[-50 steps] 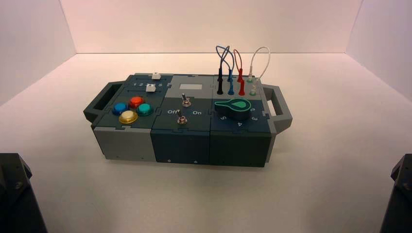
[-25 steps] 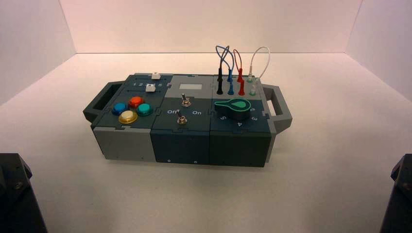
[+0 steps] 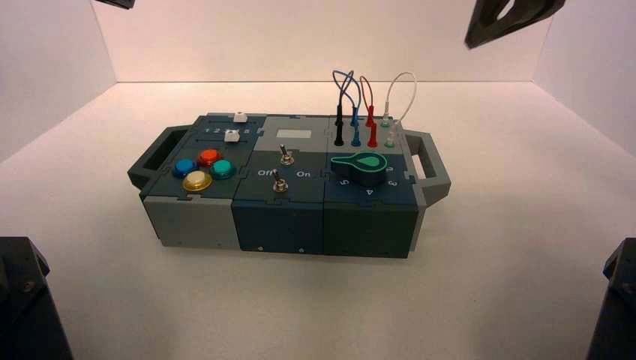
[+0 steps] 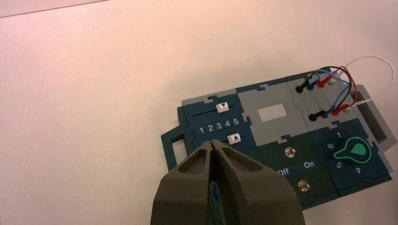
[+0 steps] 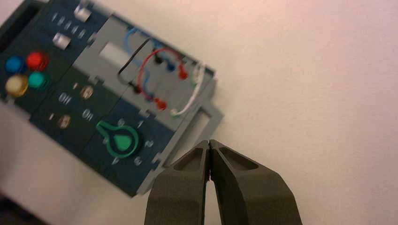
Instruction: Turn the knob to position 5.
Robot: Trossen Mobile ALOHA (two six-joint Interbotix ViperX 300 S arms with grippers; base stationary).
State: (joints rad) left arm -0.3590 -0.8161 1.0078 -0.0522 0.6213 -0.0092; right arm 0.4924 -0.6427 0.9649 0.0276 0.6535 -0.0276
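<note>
The knob point(image 3: 361, 166), dark teal with a green teardrop top, sits on the box's right module. In the left wrist view the knob point(image 4: 353, 150) has its pointer tip between the arc digits 6 and 5 point(image 4: 339, 165); the 5 also shows in the high view point(image 3: 344, 183). My left gripper point(image 4: 214, 142) is shut and empty, high above the box's slider and button end, just visible at the high view's top left point(image 3: 112, 3). My right gripper point(image 5: 209, 141) is shut and empty, high over the box's right handle, at the high view's top right point(image 3: 474, 39). The knob shows below it point(image 5: 121, 140).
The box point(image 3: 285, 225) stands on a white floor with white walls behind. It bears coloured push buttons point(image 3: 199, 169), two sliders point(image 4: 221, 107), two toggle switches point(image 3: 279, 182) and looped wires point(image 3: 360, 97). Dark arm bases sit at the bottom corners point(image 3: 22, 300).
Both grippers have come into the high view at its top corners; earlier neither showed there. The box and the knob have not moved.
</note>
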